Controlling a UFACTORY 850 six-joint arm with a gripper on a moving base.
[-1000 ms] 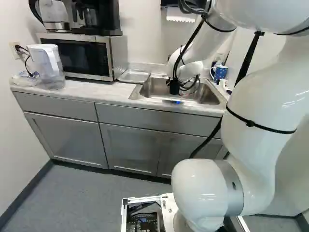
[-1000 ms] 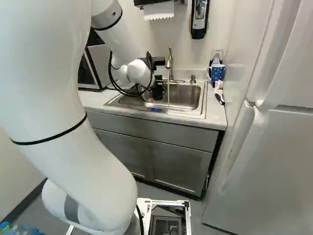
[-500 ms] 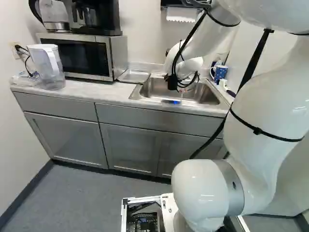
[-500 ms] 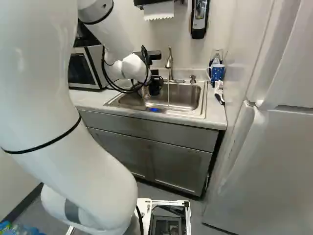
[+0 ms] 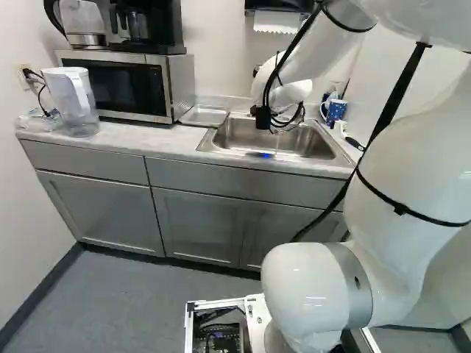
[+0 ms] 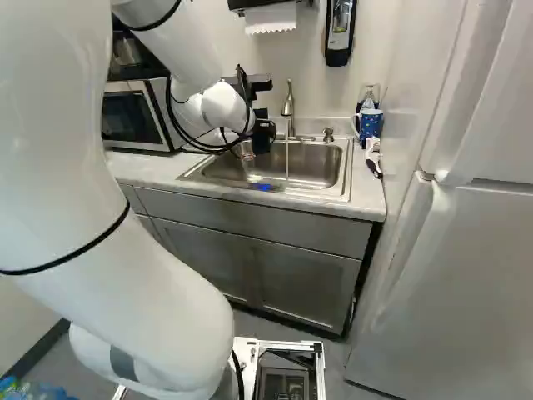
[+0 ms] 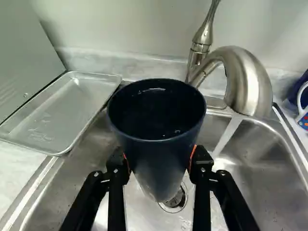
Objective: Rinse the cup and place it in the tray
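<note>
In the right base view the black gripper hangs above the left part of the sink. The wrist view shows the gripper with its orange-padded fingers pressed on both sides of a dark blue cup. The cup is upright, its open mouth facing up, with a few drops inside. Below it lie the steel basin and drain. A curved faucet runs a stream of water beside the cup, apart from it. The shallow metal tray rests on the counter beside the sink.
Beyond the tray stands the microwave, with a water pitcher left of it. A spotted blue mug and a brush are right of the sink. The fridge rises at the right.
The arm has shifted slightly up over the sink. The base has not moved.
</note>
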